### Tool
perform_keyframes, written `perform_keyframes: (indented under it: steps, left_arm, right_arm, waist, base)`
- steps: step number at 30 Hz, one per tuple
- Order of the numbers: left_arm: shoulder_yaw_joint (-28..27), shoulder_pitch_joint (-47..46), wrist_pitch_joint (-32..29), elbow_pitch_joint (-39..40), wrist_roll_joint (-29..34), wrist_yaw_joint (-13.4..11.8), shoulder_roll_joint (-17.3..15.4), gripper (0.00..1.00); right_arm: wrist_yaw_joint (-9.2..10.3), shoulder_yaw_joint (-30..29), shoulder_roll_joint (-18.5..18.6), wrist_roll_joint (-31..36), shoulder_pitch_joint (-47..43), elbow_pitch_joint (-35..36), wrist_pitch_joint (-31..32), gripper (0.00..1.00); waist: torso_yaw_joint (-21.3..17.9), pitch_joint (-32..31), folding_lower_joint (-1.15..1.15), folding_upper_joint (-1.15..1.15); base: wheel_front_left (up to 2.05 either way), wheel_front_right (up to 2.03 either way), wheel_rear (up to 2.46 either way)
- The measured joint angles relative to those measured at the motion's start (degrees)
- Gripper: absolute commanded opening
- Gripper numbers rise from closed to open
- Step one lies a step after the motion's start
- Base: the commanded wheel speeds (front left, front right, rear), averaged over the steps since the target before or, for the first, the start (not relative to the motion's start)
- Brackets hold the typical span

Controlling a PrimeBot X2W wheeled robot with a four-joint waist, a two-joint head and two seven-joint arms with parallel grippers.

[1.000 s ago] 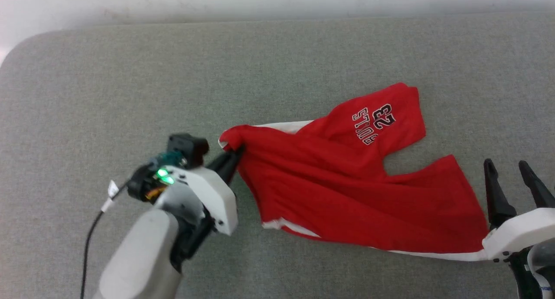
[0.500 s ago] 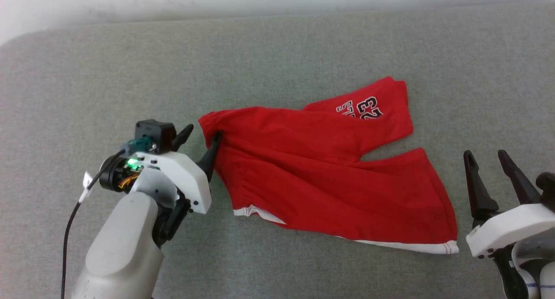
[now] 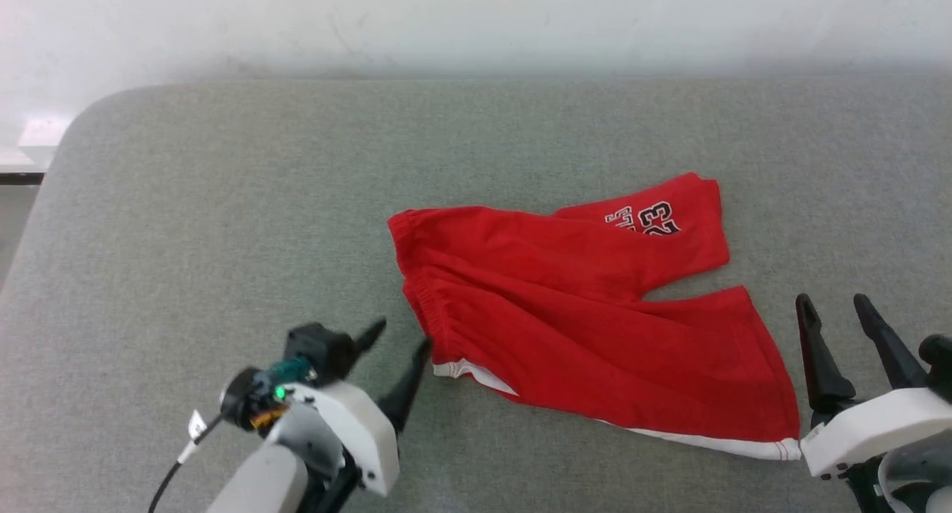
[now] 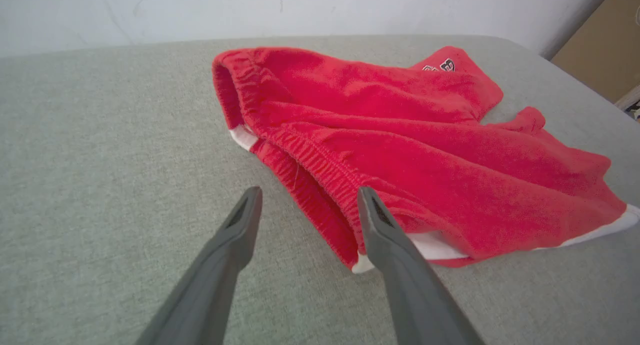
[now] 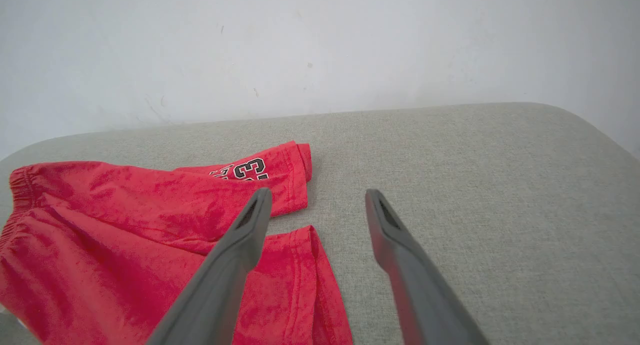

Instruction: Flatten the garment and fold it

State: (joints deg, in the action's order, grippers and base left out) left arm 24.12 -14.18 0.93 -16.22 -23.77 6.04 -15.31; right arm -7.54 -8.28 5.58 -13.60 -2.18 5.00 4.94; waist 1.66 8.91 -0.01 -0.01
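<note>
Red shorts lie wrinkled but roughly spread on the grey worktop, right of centre in the head view, with the gathered waistband toward 9 o'clock, both legs toward 3 o'clock and the "23" print on the far leg. At 7 o'clock the left hand is empty, fingers apart, one tip just beside the waistband's near white-edged corner. At 4 o'clock the right hand is empty, fingers apart, just beside the near leg's hem.

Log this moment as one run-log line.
garment: bright red soft shorts, rumpled on grey fabric surface | left pincer: open, near waistband | right pincer: open, beside leg hem | fold: not started
</note>
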Motion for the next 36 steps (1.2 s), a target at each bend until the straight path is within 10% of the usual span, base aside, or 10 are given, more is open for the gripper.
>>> perform_keyframes:
  steps: [8, 26, 27, 28, 36]
  left_arm:
    - [3.9, 2.7, -9.1, 5.0, -1.8, 0.5, -2.2, 1.00]
    - [6.5, 1.0, -5.8, 3.5, -1.8, 0.6, -1.7, 1.00]
    - [6.7, 0.8, -5.6, 3.3, -1.8, 0.9, -1.6, 0.36]
    - [7.0, 0.8, -5.5, 3.2, -1.8, 1.0, -1.5, 0.00]
    - [8.1, 1.2, -4.2, 4.6, -3.1, 1.0, -2.7, 0.00]
  right_arm:
    - [0.00, -0.4, -0.4, -0.1, -0.5, 0.0, -0.5, 1.00]
    - [0.00, -0.5, -0.6, -0.1, -0.3, -2.0, -0.5, 1.00]
    - [0.00, -0.5, -0.6, -0.1, -0.3, -2.2, -0.5, 1.00]
    - [0.00, -0.4, -0.6, -0.1, -0.3, -2.3, -0.5, 1.00]
    - [0.00, 1.9, 1.0, -2.2, -3.4, -2.1, 4.6, 1.00]
  waist:
    - [-0.3, 0.8, 0.00, 0.00]
    - [-1.2, 3.7, 0.01, 0.00]
    - [-1.3, 3.7, 0.01, 0.00]
    - [-1.3, 3.7, 0.02, 0.00]
    - [-1.0, 2.2, 0.01, 0.01]
  base:
    - [0.00, 0.00, 0.00]
    - [0.00, 0.00, 0.00]
    - [0.00, 0.00, 0.00]
    - [0.00, 0.00, 0.00]
    - [0.00, 0.00, 0.00]
